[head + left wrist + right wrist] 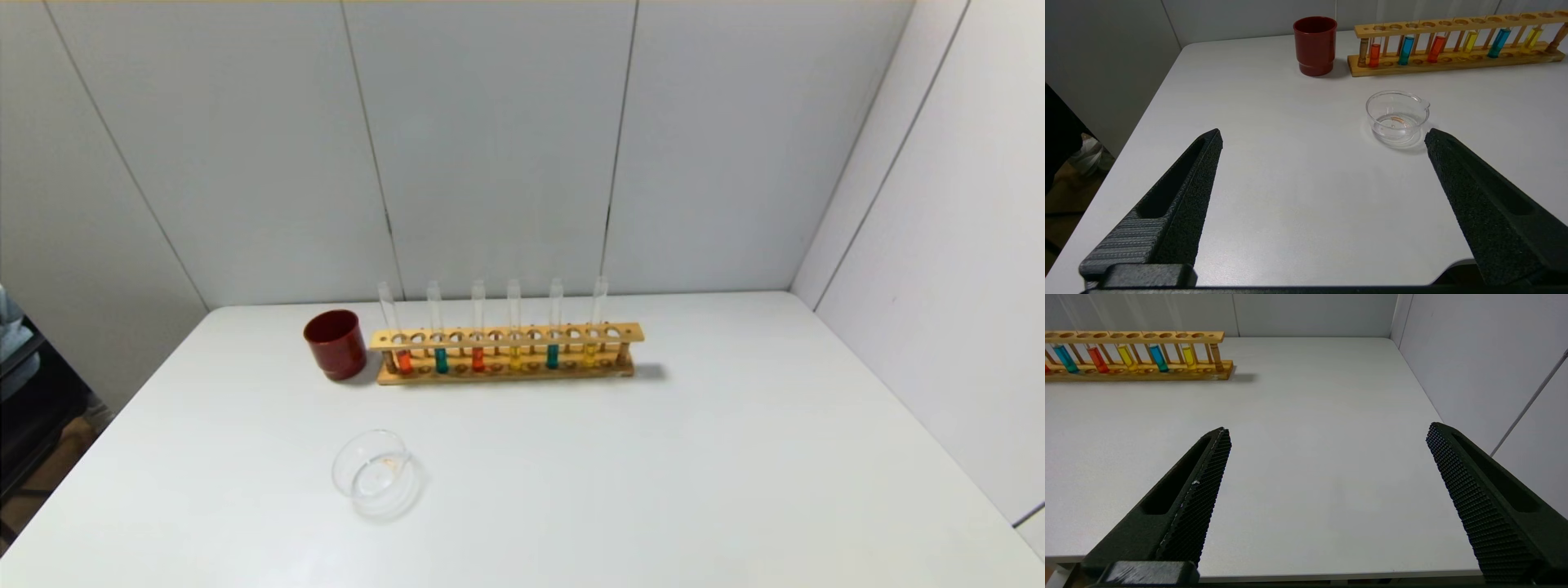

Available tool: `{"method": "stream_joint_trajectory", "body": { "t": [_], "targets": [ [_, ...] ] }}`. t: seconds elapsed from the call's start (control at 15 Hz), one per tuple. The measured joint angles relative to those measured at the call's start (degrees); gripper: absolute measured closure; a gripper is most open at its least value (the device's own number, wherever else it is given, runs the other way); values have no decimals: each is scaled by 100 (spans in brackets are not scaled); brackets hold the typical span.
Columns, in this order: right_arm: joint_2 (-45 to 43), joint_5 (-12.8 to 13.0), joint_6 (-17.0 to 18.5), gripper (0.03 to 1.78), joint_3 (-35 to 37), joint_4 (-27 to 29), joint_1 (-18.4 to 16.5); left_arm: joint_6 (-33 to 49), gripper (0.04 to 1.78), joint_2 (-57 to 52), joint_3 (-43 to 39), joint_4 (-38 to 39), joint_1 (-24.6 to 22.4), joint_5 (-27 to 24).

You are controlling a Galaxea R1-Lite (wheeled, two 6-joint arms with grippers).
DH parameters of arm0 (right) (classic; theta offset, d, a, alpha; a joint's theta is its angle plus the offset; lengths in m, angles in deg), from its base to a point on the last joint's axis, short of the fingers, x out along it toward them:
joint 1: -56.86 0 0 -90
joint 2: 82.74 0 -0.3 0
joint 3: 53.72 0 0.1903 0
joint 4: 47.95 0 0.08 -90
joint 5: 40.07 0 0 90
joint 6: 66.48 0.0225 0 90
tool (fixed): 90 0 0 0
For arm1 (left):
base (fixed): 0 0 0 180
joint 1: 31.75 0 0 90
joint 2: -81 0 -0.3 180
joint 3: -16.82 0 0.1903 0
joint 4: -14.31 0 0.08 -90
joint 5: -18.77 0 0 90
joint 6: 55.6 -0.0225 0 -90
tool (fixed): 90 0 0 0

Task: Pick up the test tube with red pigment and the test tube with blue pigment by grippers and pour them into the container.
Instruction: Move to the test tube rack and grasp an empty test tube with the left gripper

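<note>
Six slender clear glass tubes stand upright in a long wooden rack (pixel 506 349) on the white table (pixel 694 457); the leftmost red-tipped tube (pixel 403 359) and neighbouring blue-tipped tube (pixel 441 359) sit nearest a dark red cup (pixel 335 344). The low clear glass dish (pixel 375 474) lies nearer the robot. Only the wrist views show the left gripper (pixel 1323 136) and right gripper (pixel 1329 430), both spread wide, empty, near the table's front edge.

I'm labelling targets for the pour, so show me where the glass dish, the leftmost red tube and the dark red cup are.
glass dish (pixel 1423 107), left wrist view, on its rim by the pouring lip.
leftmost red tube (pixel 1374 55), left wrist view, on the orange-red liquid at its tip.
dark red cup (pixel 335 347), head view, on its outer wall.
</note>
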Motion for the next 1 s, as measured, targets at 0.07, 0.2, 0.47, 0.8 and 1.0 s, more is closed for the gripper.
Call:
{"method": "stream_joint_trajectory", "body": {
  "t": [0.07, 0.2, 0.47, 0.8, 1.0],
  "targets": [
    [0, 0, 0, 6, 0, 2, 0, 13, 7, 0, 0, 0, 0, 2],
    [0, 0, 0, 6, 0, 2, 0, 4, 7, 0, 0, 2, 2, 7],
    [0, 0, 0, 6, 0, 5, 0, -13, 7, 26, 317, -148, 2, -67],
    [0, 0, 0, 6, 0, 2, 2, -11, 7, 862, 1719, -820, 35, -278],
    [0, 0, 0, 6, 0, 2, 0, -13, 7, 1994, 2543, -802, 71, -474]
  ]
}}
